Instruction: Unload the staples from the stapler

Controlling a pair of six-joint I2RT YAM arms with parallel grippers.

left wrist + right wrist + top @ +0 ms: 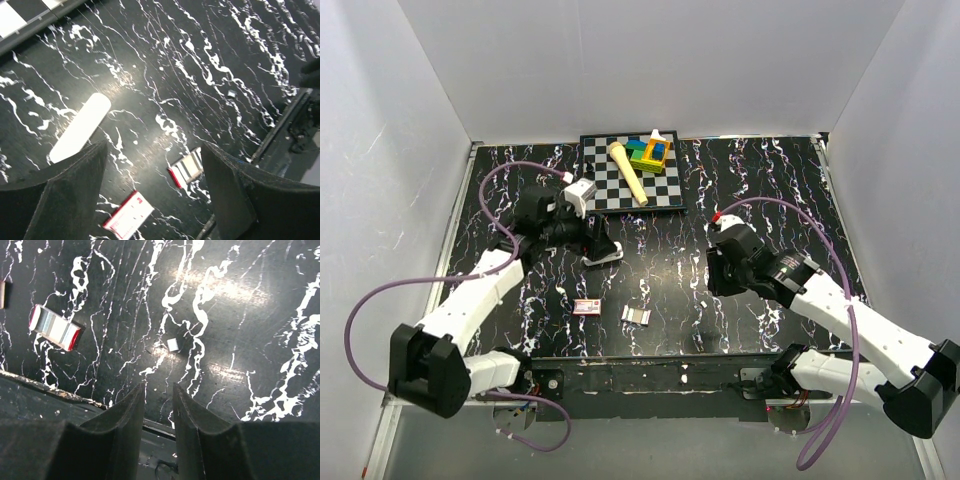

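Our right claw [159,390] is slightly open and empty, our left claw [152,147] wide open. The staples [55,329] lie on the tabletop [250,350] ahead-left of the right claw, long axis slanting across it.

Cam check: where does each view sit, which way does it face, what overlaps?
Top: fixed above and behind, looking down across the table to the board; left arm and right arm show.
Left wrist: on the left arm, facing down and rightward; left hand, open, at the bottom, with stapler, staples, box in view.
Right wrist: on the right arm, facing steeply down by the near rail; right hand, slightly apart, at the bottom.
Shared: both wrist views catch the staples and one loose silver bit.
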